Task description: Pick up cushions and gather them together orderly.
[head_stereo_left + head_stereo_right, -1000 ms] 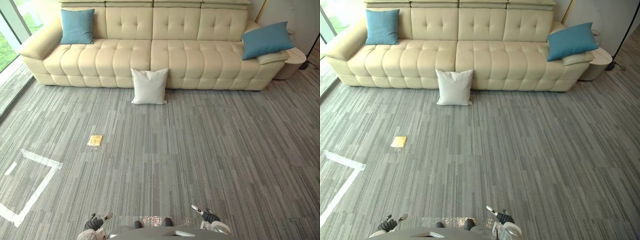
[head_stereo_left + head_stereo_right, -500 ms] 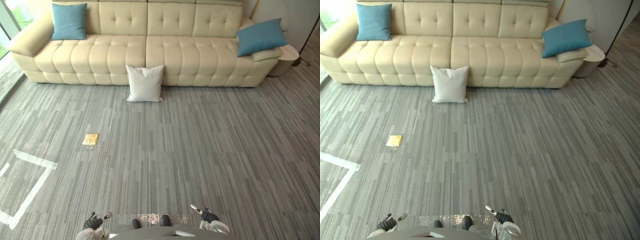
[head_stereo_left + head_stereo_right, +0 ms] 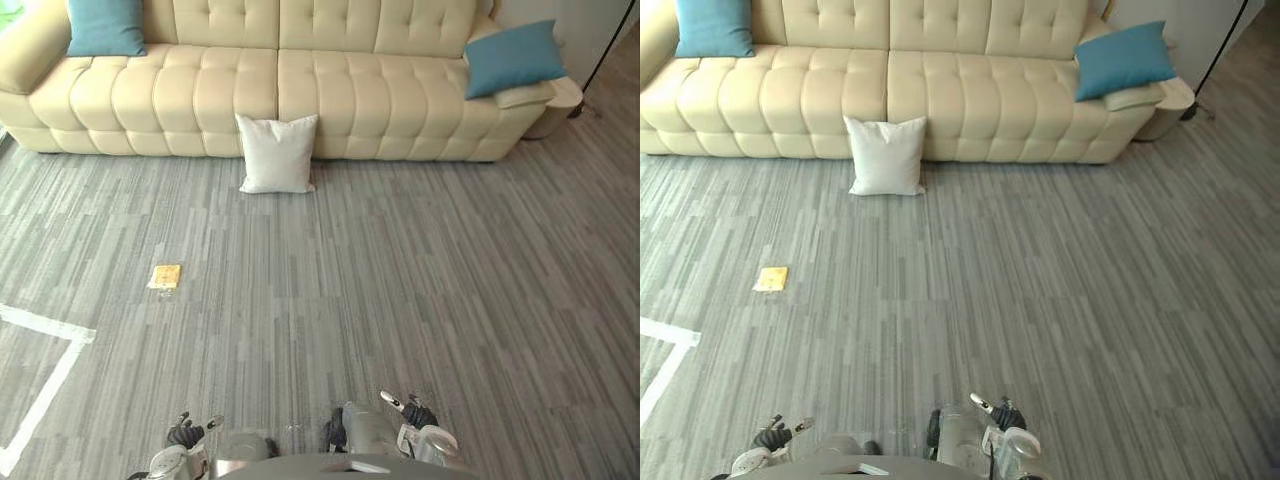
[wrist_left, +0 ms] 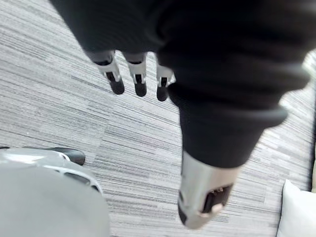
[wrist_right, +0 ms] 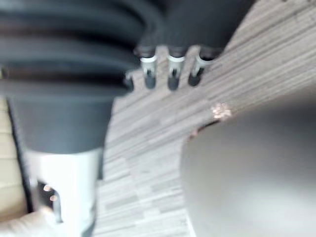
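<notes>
Three cushions at the sofa, grey carpet in front.

Cream tufted leather sofa (image 3: 300, 90) along the far wall. White square cushion (image 3: 277, 153) stands on the grey striped carpet (image 3: 430, 270), leaning against the sofa's front near the middle. Teal cushion (image 3: 105, 25) upright at the left end of the seat; second teal cushion (image 3: 513, 57) tilted on the right armrest. Small yellow square pad (image 3: 165, 275) flat on the carpet, well apart from the white cushion. White tape lines (image 3: 50, 324) at the left. Left hand (image 3: 183, 436) and right hand (image 3: 415, 414) low at the near edge.

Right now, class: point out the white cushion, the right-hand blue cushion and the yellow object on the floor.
white cushion (image 3: 277, 153), left eye view, centre of its face.
right-hand blue cushion (image 3: 513, 58), left eye view, centre.
yellow object (image 3: 165, 276), left eye view, its middle.
</notes>
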